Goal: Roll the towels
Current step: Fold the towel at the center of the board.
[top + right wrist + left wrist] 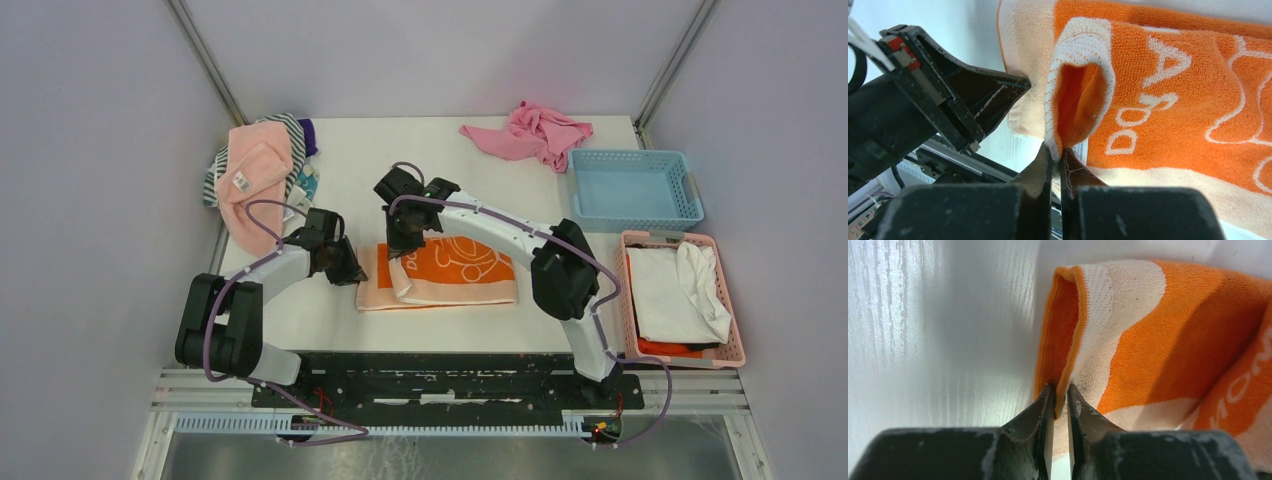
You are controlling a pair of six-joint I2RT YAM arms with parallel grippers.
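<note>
The orange towel (450,272) with white pattern lies flat near the table's front middle, its left end folded over into a loose loop. My left gripper (345,268) is shut on the towel's left edge, about midway along. My right gripper (405,240) is shut on the far corner of the same fold (1075,90); the left gripper also shows in the right wrist view (1018,85). The pale pink towel (255,175) with a white label lies crumpled at the table's far left.
A striped cloth (292,128) lies under the pink towel. A darker pink cloth (530,132) lies at the back right. A blue basket (634,188) and a pink basket (628,300) with white and orange cloths stand at the right.
</note>
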